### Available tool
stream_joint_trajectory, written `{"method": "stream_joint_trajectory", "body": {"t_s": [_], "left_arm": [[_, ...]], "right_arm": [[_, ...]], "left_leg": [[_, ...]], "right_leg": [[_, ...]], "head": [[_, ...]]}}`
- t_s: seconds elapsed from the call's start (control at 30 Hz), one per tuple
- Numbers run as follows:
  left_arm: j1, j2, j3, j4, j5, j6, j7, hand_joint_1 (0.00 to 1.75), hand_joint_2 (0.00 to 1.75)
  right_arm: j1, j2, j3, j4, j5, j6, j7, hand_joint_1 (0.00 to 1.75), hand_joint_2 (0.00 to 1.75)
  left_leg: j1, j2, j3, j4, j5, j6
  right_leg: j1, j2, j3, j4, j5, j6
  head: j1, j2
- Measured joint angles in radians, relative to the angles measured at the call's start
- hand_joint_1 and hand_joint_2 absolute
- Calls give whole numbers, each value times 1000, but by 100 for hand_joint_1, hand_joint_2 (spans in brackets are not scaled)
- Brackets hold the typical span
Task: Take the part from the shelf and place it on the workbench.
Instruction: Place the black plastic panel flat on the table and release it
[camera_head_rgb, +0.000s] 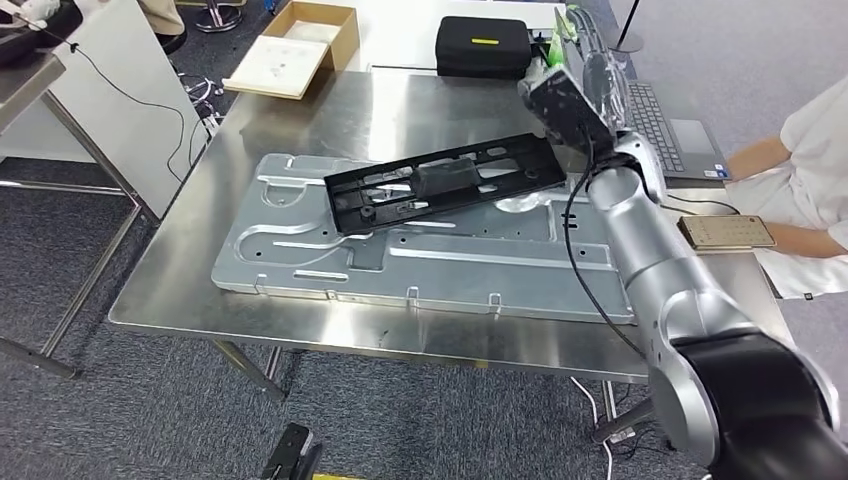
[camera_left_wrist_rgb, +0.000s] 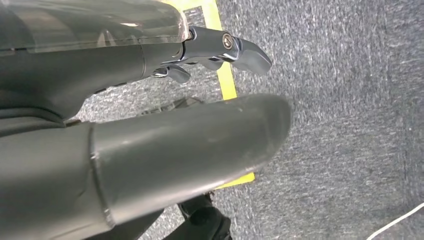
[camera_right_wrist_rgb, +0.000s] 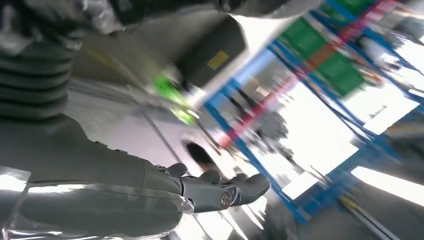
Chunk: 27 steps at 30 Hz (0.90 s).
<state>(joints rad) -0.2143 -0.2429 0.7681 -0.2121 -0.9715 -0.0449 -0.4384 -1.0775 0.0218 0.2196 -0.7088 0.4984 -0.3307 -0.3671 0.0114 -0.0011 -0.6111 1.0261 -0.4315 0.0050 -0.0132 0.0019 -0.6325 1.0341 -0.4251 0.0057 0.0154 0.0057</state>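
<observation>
My right hand (camera_head_rgb: 570, 95) is raised above the far right corner of the workbench (camera_head_rgb: 300, 330); fingers (camera_right_wrist_rgb: 240, 187) spread, holding nothing. The black part (camera_head_rgb: 445, 180) lies below it and to its left, apart from it, resting slantwise on the grey metal panel (camera_head_rgb: 420, 265). My left hand (camera_left_wrist_rgb: 150, 125) hangs over grey carpet (camera_left_wrist_rgb: 350, 100), fingers loosely apart, empty.

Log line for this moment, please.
part: black frame lying on metal plate | right hand: raised beside it, empty | left hand: hanging, empty
</observation>
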Motion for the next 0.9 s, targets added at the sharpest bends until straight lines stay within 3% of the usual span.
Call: {"method": "stream_joint_trajectory", "body": {"t_s": [0.07, 0.17, 0.23, 0.27, 0.33, 0.4, 0.5, 0.57, 0.67, 0.7, 0.73, 0.77, 0.83, 0.9], "left_arm": [[1, 0, 0, 0, 0, 4, -1, 0, 0], [4, 0, 0, 0, 3, 8, -2, 0, 0], [8, 0, 0, 0, 7, 10, -3, 0, 0], [11, 1, 0, 0, 8, 11, -4, 0, 0], [12, 2, 0, 0, 10, 12, -5, 0, 0], [12, 2, 0, 0, 12, 13, -6, 0, 0], [14, 2, 0, 0, 14, 13, -7, 0, 0], [14, 2, 0, 0, 15, 13, -7, 0, 0], [14, 2, 0, 0, 15, 14, -8, 0, 0], [16, 2, 0, 0, 15, 14, -8, 0, 0], [17, 2, 0, 0, 15, 15, -8, 0, 0], [18, 2, 0, 0, 15, 16, -8, 0, 0], [19, 2, 0, 0, 15, 17, -7, 0, 0], [19, 2, 0, 0, 15, 18, -7, 0, 0]], "right_arm": [[80, 13, 24, -146, 17, -22, -20, 0, 0], [195, 35, 86, -334, 22, -45, -7, 0, 0], [263, 46, 128, -422, 28, -66, -1, 0, 0], [292, 50, 148, -458, 38, -79, 0, 0, 0], [338, 58, 182, -523, 66, -110, -5, 0, 0], [373, 62, 210, -573, 91, -136, -10, 0, 0], [407, 62, 236, -617, 102, -144, -11, 0, 0], [415, 62, 244, -638, 102, -147, -11, 0, 0], [431, 62, 251, -656, 101, -162, -16, 0, 0], [443, 62, 253, -661, 101, -171, -19, 0, 0], [458, 62, 255, -666, 100, -182, -23, 0, 0], [472, 62, 256, -673, 98, -193, -27, 0, 0], [496, 62, 259, -688, 92, -213, -37, 0, 0], [517, 62, 260, -703, 83, -228, -47, 0, 0]], "left_leg": [[3, 0, -18, 45, -34, -10], [4, 0, -99, 226, -125, -17], [3, 0, -125, 278, -129, -17], [3, 0, -111, 246, -104, -14], [1, 0, -45, 112, -41, -3], [-4, 0, 3, 16, -13, 6], [-6, 0, 12, -3, -9, 16], [-1, 1, 15, -12, -2, 27], [0, -2, 16, -15, 1, 35], [0, -6, 16, -15, 1, 35], [0, -11, 15, -14, 0, 35], [1, -18, 15, -12, 0, 34], [1, -33, 15, -7, -2, 31], [0, -47, 11, -3, -3, 21]], "right_leg": [[-2, 0, 3, -5, 2, -16], [1, 1, 5, -6, 0, -28], [5, 1, 5, -5, -2, -31], [7, 1, 5, -4, -3, -31], [10, 1, 7, -2, -5, -29], [13, 1, 7, 1, -8, -22], [11, 0, 7, 0, -8, -7], [10, 0, -6, 31, -33, 4], [4, 0, -81, 202, -124, 18], [2, -1, -104, 252, -141, 21], [-1, -1, -111, 271, -140, 23], [-3, 0, -98, 249, -120, 24], [-8, 18, -31, 123, -59, 22], [-8, 42, 20, 23, -31, 16]], "head": [[0, 0], [-1, 0], [-1, 0], [-1, 0], [-1, 0], [-1, 0], [-1, 0], [-1, 0], [0, 0], [0, 0], [0, 0], [0, 0], [0, 0], [0, 0]]}}
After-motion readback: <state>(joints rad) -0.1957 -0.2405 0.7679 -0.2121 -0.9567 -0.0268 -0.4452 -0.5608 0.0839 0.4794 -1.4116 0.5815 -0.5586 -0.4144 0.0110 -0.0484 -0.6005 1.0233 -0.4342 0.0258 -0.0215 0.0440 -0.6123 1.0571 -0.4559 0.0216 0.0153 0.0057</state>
